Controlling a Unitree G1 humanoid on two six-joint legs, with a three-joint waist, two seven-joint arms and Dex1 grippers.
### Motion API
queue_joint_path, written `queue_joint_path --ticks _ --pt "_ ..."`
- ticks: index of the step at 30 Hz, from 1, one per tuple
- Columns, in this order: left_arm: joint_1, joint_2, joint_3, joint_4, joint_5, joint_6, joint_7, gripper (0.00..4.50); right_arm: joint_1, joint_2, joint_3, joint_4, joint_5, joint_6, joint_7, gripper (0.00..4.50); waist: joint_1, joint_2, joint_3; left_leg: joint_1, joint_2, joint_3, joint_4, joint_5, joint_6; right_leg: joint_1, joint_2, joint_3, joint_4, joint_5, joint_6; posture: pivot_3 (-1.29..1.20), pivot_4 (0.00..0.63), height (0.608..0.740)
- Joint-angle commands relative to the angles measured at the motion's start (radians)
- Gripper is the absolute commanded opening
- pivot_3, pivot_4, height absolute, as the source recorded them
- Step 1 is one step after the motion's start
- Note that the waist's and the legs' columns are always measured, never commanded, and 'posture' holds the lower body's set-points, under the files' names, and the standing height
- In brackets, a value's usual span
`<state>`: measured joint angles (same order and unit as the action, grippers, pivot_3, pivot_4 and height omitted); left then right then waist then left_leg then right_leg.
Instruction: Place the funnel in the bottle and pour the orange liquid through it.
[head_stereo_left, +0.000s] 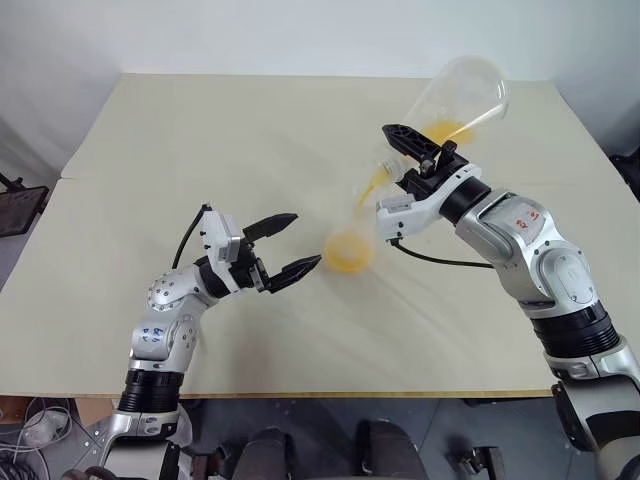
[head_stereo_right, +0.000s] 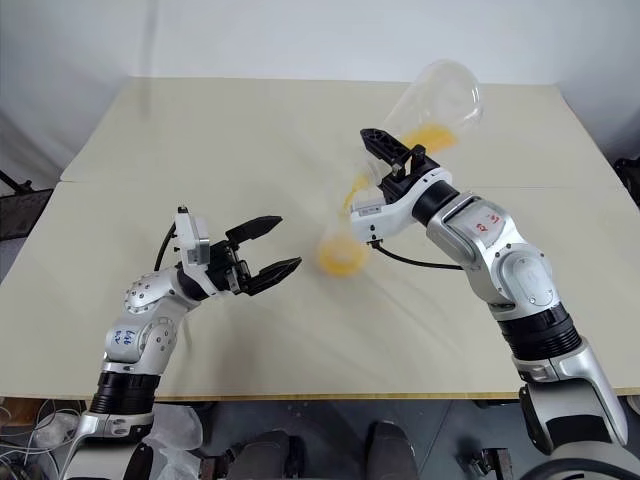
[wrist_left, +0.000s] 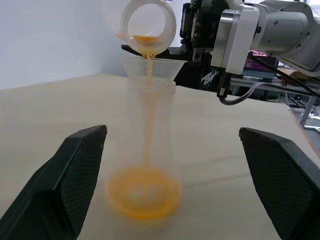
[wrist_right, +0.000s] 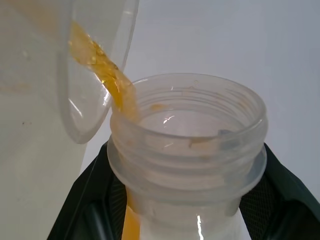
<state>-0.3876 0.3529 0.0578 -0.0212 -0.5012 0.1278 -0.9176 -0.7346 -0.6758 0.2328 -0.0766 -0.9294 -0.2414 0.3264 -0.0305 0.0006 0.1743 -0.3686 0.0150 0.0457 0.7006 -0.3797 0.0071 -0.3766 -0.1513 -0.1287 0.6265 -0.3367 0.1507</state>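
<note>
Right claw (head_stereo_left: 408, 152) clamped on a tilted flask (head_stereo_left: 455, 100) at 1 o'clock, orange liquid (wrist_left: 149, 65) streaming into the funnel (wrist_left: 149, 66) atop the bottle (wrist_left: 146, 165) at worktop (head_stereo_left: 200, 130) centre, left claw (head_stereo_left: 285, 245) spread apart at 9 o'clock beside it.

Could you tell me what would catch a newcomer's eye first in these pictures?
Most striking is the tilted clear flask held high over the table's middle by the right claw, sending a thin stream of orange liquid down through the funnel into the bottle standing below. An orange pool has gathered in the bottle's base. Beside it, on the robot's left, the left claw hangs open, its fingers apart and touching nothing.
</note>
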Motion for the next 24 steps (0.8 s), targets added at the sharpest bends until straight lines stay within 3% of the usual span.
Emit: queue_joint_path --ticks 1,24 --pt "-0.006 -0.006 0.002 -0.027 -0.001 -0.021 0.005 4.5 -0.019 -0.009 -0.013 -0.035 -0.007 -0.007 -0.024 2.46 0.0 0.0 0.0 0.0 0.0 0.0 0.0 0.0 0.0 0.0 0.0 0.0 0.0 0.0 0.0 0.0 0.15 0.74" --pt "-0.097 0.03 -0.001 -0.015 0.004 0.002 -0.003 4.5 -0.012 -0.009 -0.021 -0.047 -0.029 -0.017 -0.046 2.46 -0.001 0.0 0.0 0.0 0.0 0.0 0.0 0.0 0.0 0.0 0.0 0.0 0.0 0.0 0.0 0.0 0.15 0.74"
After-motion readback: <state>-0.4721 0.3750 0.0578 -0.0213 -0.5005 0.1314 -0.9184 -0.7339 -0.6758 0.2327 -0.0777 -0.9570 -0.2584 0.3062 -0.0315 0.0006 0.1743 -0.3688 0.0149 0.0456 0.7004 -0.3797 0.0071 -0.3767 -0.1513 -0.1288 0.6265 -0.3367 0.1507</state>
